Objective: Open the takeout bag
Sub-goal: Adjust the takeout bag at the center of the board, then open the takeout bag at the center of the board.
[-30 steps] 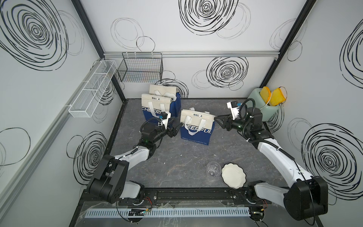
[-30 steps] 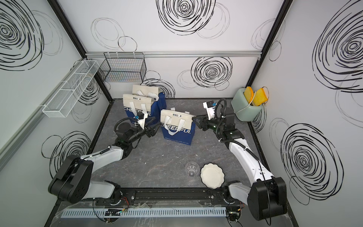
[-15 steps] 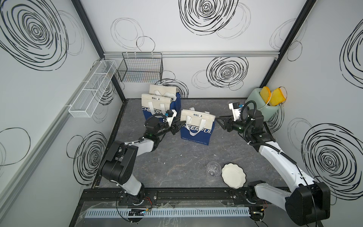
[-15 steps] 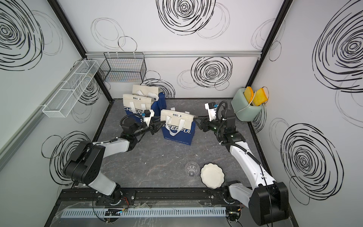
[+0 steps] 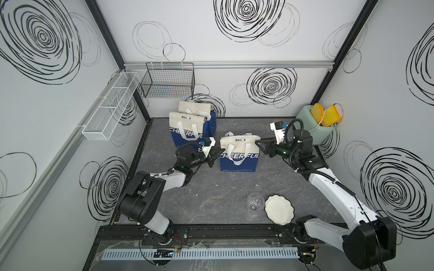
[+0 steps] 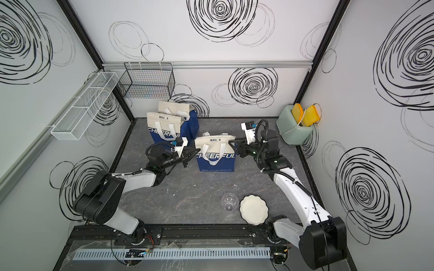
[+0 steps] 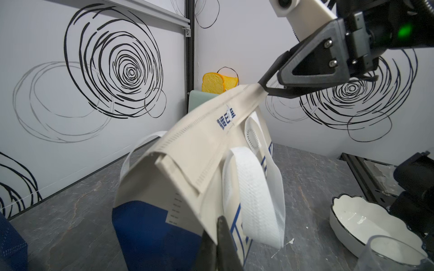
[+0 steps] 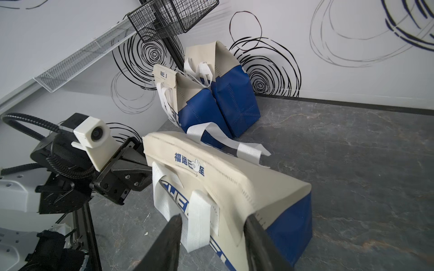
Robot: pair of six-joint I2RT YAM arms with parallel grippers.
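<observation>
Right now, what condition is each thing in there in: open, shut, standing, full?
front bag: standing, flap folded shut.
left fingers: shut on the front bag's end.
right fingers: straddling its other end; grip unclear.
rear bags: upright, tops closed.
clear cup: upright, looks empty.
scalloped dish: right side up, empty.
green container: two yellow slices sticking out.
black wire basket: hanging, empty.

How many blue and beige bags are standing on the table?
3. The middle bag stands in the centre; the second bag stands near the back left; the third bag stands just behind it. No more seem hidden.
</observation>
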